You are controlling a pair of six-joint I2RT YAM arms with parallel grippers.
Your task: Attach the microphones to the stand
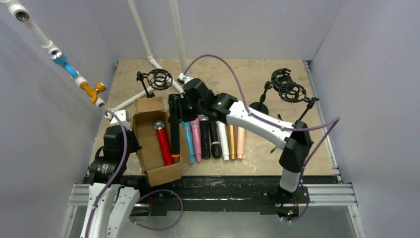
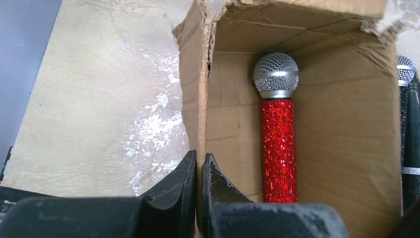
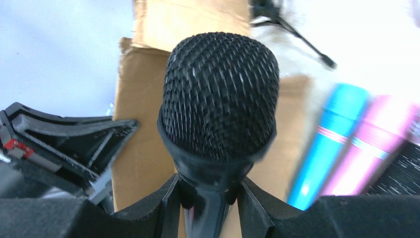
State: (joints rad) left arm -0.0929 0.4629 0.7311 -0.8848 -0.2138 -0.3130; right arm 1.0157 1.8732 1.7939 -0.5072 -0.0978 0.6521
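Top view: the step in hand is pick-up of one microphone. The right jaws, left of frame centre, are clenched on a long black mesh-headed stick microphone that is held lengthwise just beside the right wall of the brown cardboard box. It is lifted. A row of coloured stick microphones lies to its right on the tan stone-look surface. The red glitter microphone is inside the box. Three black shock-mount stands sit at upper centre-left and upper right; none holds a microphone. My read of the next move: carry to the nearest stand, line the handle up with its ring.

Left wrist view: the left jaws at bottom centre are shut, seemingly pinching the box by its left wall. The red glitter microphone lies to their right, apart.

Right wrist view: the black microphone head fills the centre, its neck gripped between the jaws just below.
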